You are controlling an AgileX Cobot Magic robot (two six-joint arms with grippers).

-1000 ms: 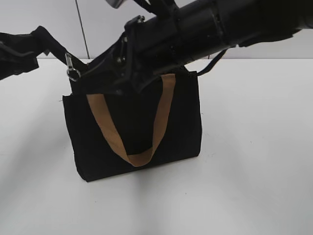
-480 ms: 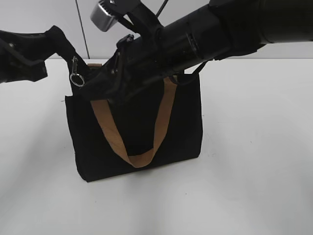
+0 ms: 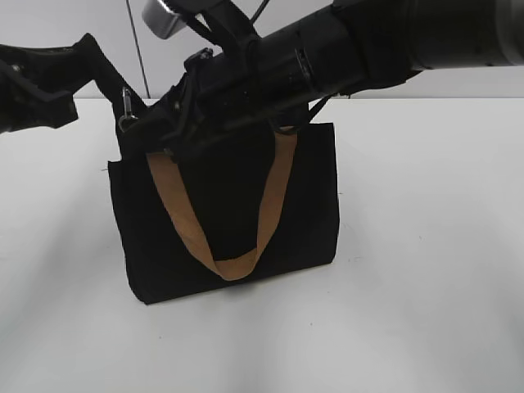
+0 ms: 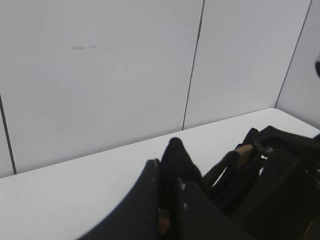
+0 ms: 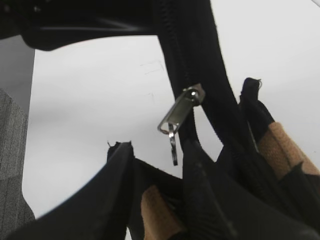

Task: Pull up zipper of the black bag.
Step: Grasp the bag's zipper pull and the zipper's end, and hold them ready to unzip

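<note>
the black bag (image 3: 229, 213) stands upright on the white table (image 3: 426, 246), and we're right in the pull itself, by my read: the left gripper (image 3: 102, 70) is pinched on the black tail of fabric at the bag's top left corner, drawing it taut up and away. the zipper (image 3: 125, 110) pull, silver with its ring, hangs on that tail just beside the corner, free of any finger in the right wrist view (image 5: 179, 117). the right gripper (image 3: 168, 135) hovers at the top edge near the pull; it is partly open; whether it is closing, i cannot tell. next it needs to catch the pull while the left holds tension. count: one bag, one pull, two arms; one tan handle (image 3: 225, 233) loop faces us, more tan webbing showing behind.
</note>
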